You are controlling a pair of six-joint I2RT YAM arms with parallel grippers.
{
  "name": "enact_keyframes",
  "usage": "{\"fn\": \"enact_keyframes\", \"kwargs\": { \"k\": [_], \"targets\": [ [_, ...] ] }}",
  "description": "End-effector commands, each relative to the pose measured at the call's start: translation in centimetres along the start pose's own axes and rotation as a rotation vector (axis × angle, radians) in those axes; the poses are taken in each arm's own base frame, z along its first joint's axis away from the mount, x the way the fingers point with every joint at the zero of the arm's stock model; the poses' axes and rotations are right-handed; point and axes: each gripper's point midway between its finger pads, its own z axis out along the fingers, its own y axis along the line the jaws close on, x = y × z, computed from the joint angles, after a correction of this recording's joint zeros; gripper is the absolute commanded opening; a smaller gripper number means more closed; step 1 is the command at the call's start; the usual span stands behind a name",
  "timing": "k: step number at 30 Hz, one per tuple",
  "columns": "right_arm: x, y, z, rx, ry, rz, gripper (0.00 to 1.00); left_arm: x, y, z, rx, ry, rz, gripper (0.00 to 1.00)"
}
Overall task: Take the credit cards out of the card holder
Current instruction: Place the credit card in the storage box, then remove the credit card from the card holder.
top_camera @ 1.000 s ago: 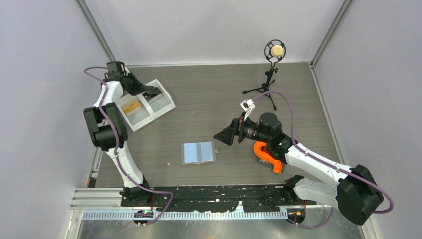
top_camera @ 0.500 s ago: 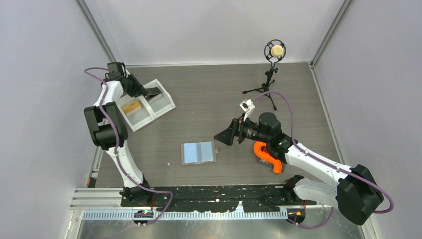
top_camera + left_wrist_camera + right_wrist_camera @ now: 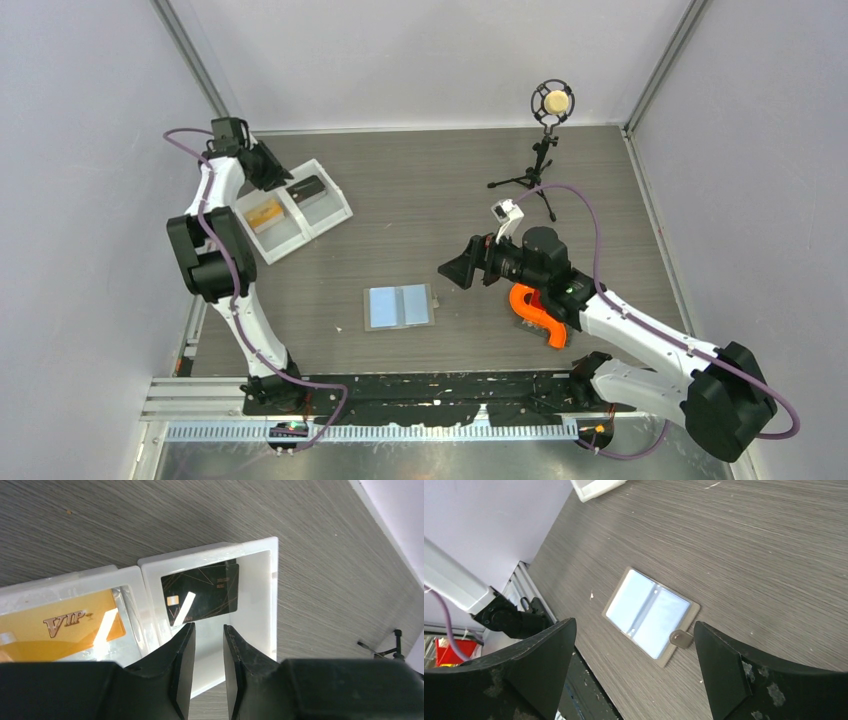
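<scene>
The open grey folding card holder with its light blue inner panels is lying flat on the dark wood-grain desk, a little toward six o'clock from the middle, and both panels are showing bare, with a small grey tab sticking out of one edge. Over at ten o'clock, the white two-compartment plastic tray is sitting at an angle. The glossy orange card with "VIP" lettering is lying flat in the compartment on the eight o'clock side. The black card with thin gold lines is lying flat in the one on the two o'clock side. The white left arm is reaching to the tray's far edge. From its wrist view, the left jaws are hanging over the black card's compartment, standing only a narrow gap apart with nothing between them, and the card is lying free below. The white right arm is stretching in from four o'clock, and the right jaws are hovering at about two o'clock of the card holder, spread wide and gripping nothing, framing the holder from above. A black microphone stand is standing at one o'clock.
</scene>
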Motion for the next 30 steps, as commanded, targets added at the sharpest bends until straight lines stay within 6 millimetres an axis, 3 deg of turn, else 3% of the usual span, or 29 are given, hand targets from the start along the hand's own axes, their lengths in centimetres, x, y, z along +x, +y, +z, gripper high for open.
{"fn": "enact_keyframes", "kwargs": {
  "k": [1, 3, 7, 16, 19, 24, 30],
  "targets": [
    [-1.9, -0.8, 0.1, 0.082, -0.044, -0.005, 0.96, -1.2, -3.5, -5.2, 0.098, -0.064, -0.008, 0.3],
    [-1.7, -1.4, 0.1, 0.121, -0.024, 0.008, 0.99, 0.0, -4.3, -6.5, 0.133, -0.049, -0.002, 0.3],
    [-0.5, -1.7, 0.3, 0.141, 0.043, 0.046, 0.95, 3.8, -5.2, -9.4, 0.186, -0.001, 0.019, 0.31],
    [2.3, -1.9, 0.6, 0.203, 0.143, 0.139, 0.83, 16.1, -6.6, -15.6, 0.362, 0.137, 0.14, 0.32],
    [2.8, -1.8, 1.1, 0.22, 0.156, 0.137, 0.74, 20.4, -6.8, -17.9, 0.436, 0.187, 0.189, 0.33],
    [3.7, -0.9, 1.7, 0.27, 0.178, 0.111, 0.61, 27.2, -5.8, -19.6, 0.517, 0.28, 0.265, 0.35],
    [7.0, 2.2, 3.3, 0.261, 0.296, 0.075, 0.59, 30.5, -4.4, -18.9, 0.567, 0.301, 0.224, 0.36]
  ]
}}
